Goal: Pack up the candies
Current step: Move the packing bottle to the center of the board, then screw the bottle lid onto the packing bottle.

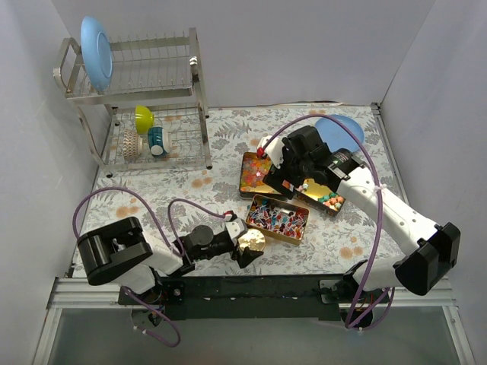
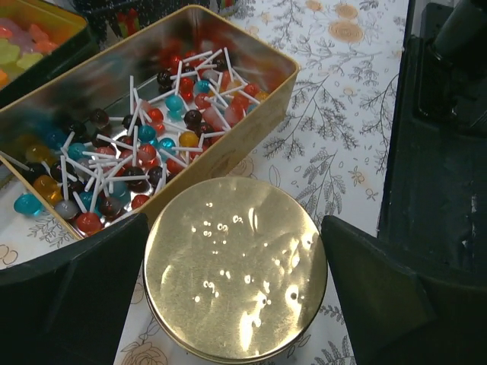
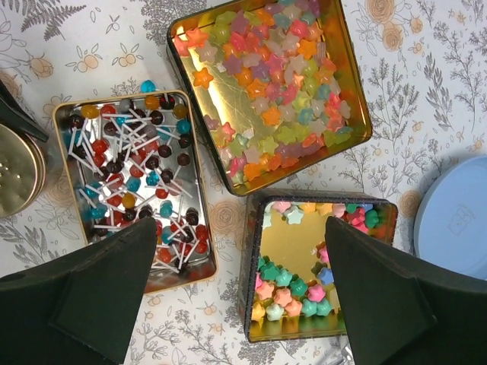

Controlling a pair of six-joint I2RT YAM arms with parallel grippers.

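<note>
Floral-patterned bench (image 1: pixel 152 201), plain white walls (image 1: pixel 304 46). Candies (image 3: pixel 266 99), glossy stars and stick lollipops, lie in three rectangular gold tins (image 3: pixel 364 114) mid-bench. Left pincer (image 2: pixel 236 228) open at round gold lid (image 2: pixel 236 289) near front edge; right pincer (image 3: pixel 240 236) spread.

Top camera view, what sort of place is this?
Probably a mock kitchen counter in a robot test booth: white walls box in a floral-clothed table, with a dish rack holding a blue plate, and gold tins of candies.
</note>
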